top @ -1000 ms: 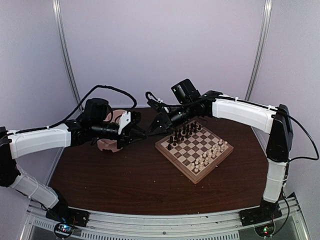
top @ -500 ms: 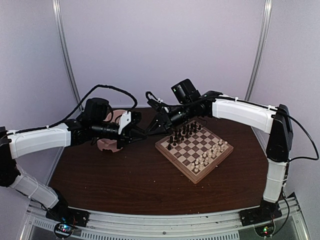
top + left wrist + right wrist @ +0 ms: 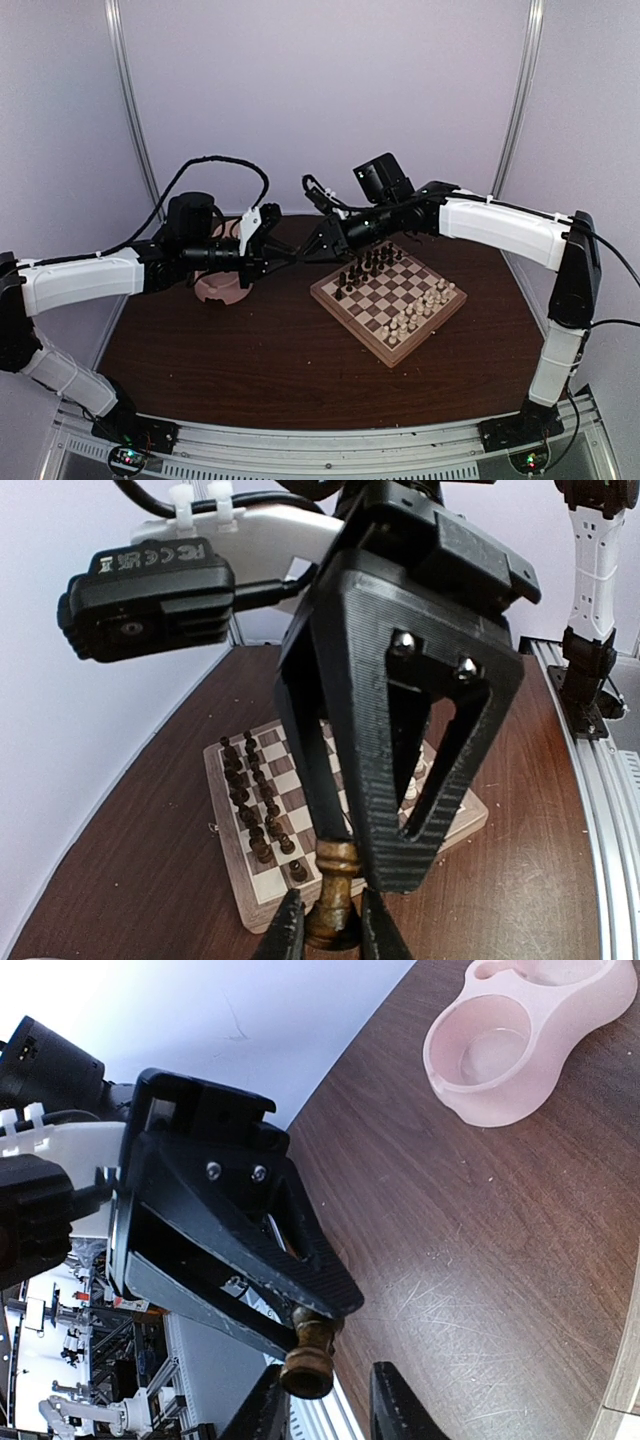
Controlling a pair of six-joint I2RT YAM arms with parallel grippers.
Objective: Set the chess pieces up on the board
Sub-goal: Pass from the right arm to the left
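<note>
Handover of 1 dark chess piece in mid-air, left of the board.

Left pincer (image 3: 330, 927) is clamped on 1 end of the chess piece (image 3: 336, 875), held above the bench (image 3: 250, 350) between the pink double bowl (image 3: 510, 1045) and the board (image 3: 398, 292); right pincer (image 3: 330, 1400) stands apart, its 2 fingers either side of the piece's other end, with a gap showing on 1 side; the other dark pieces (image 3: 365, 268) stand on the board's far-left side, the pale ones opposite. To do this well, I judge the right arm should draw straight back along its own finger line, jaws wide, so no finger brushes the piece and twists it in the left grip; the left should wait level until the right is clear, then carry the piece upright to its square.
</note>
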